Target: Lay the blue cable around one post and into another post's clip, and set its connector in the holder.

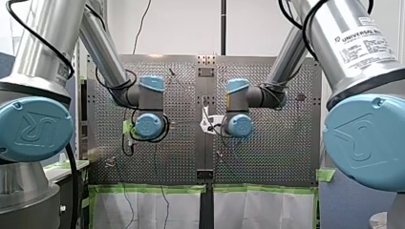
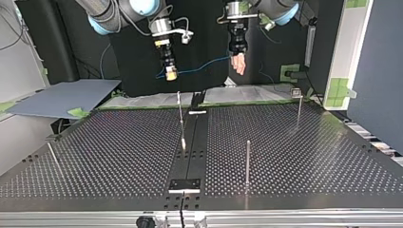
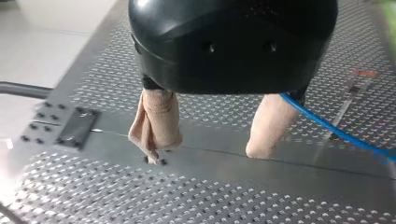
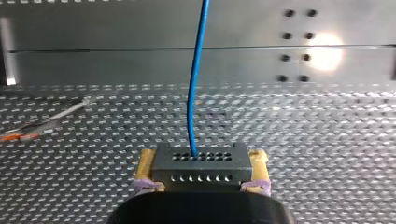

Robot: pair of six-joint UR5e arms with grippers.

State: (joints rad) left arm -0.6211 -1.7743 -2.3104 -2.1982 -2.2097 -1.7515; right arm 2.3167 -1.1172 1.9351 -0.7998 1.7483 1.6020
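Table (image 2: 285, 156): perforated, with a plain strip (image 2: 197, 142) down the middle. In the top view both arms hang above the far edge, well off the surface: right arm (image 2: 119, 12) at that view's left, left arm (image 2: 275, 9) at its right. Right gripper (image 2: 170, 71) is clamped on the connector (image 4: 201, 167), a grey block with rows of holes, with one yellowish pad (image 4: 145, 163) on each end. Left gripper (image 3: 208, 148) stands spread, beige pads (image 3: 159, 121) apart, table showing through the gap. Cable (image 4: 194, 93) leaves the connector's holed face and runs straight ahead of the right gripper. In the top view it spans from one gripper to the other, up in the air, well apart from every post. In the left wrist view it passes one pad's outer side, not through the gap; can't tell if it touches. Near post (image 2: 247, 161) stands right of the strip, clip post (image 2: 298, 109) far right, thin post (image 2: 180, 118) at the strip, leaning post (image 2: 52, 154) near left. Dark plate (image 2: 185, 184) sits at the strip's near end.
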